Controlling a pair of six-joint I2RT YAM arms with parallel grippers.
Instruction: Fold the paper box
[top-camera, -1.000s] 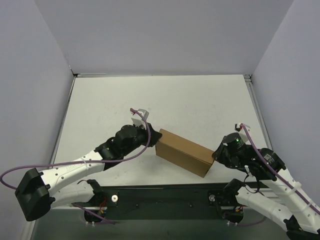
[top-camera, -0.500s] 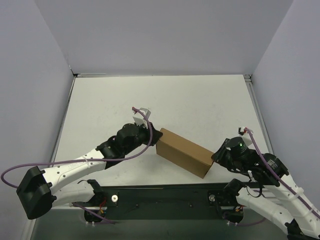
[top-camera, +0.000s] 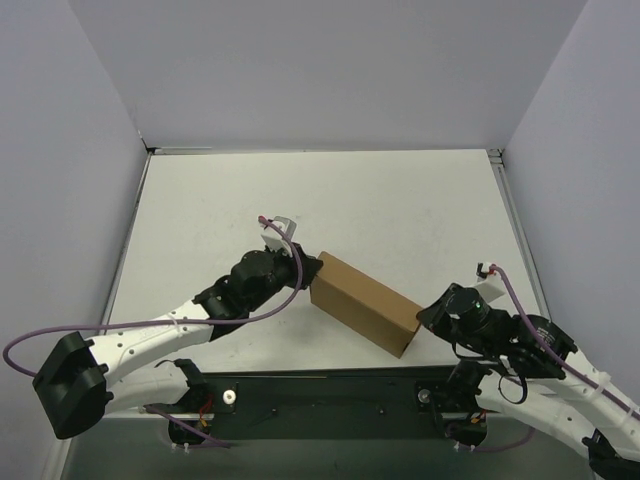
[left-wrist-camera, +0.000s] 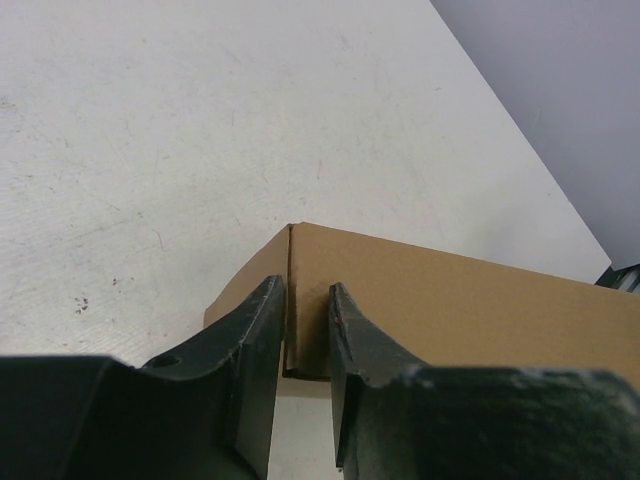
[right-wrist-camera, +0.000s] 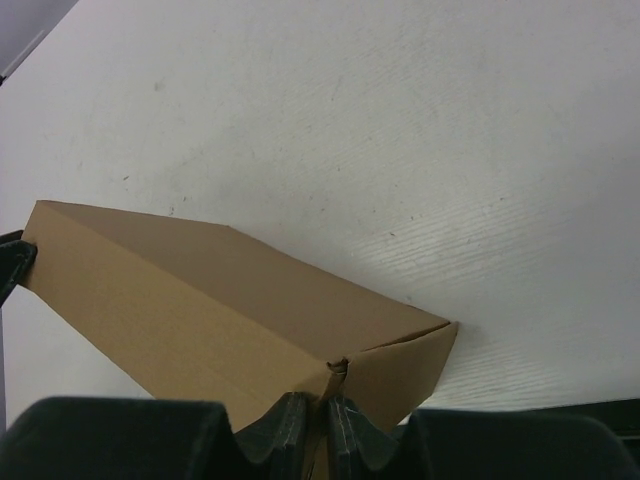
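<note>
The paper box (top-camera: 365, 300) is a closed, long brown cardboard box lying slantwise on the white table, between my two arms. My left gripper (top-camera: 312, 270) is at its far-left end. In the left wrist view the jaws (left-wrist-camera: 307, 300) are partly open around that end's corner edge of the box (left-wrist-camera: 450, 300). My right gripper (top-camera: 420, 318) is at the near-right end. In the right wrist view its fingers (right-wrist-camera: 318, 415) pinch a thin cardboard edge at the corner of the box (right-wrist-camera: 200, 300), where the end flap meets the top.
Grey walls enclose the white table (top-camera: 400, 200) at the left, back and right. A black base plate (top-camera: 330, 395) runs along the near edge between the arm bases. Purple cables loop from both arms.
My right arm has sunk lower and swung slightly left at the box's near-right end, which has shifted a little. The left gripper has kept its hold and place.
</note>
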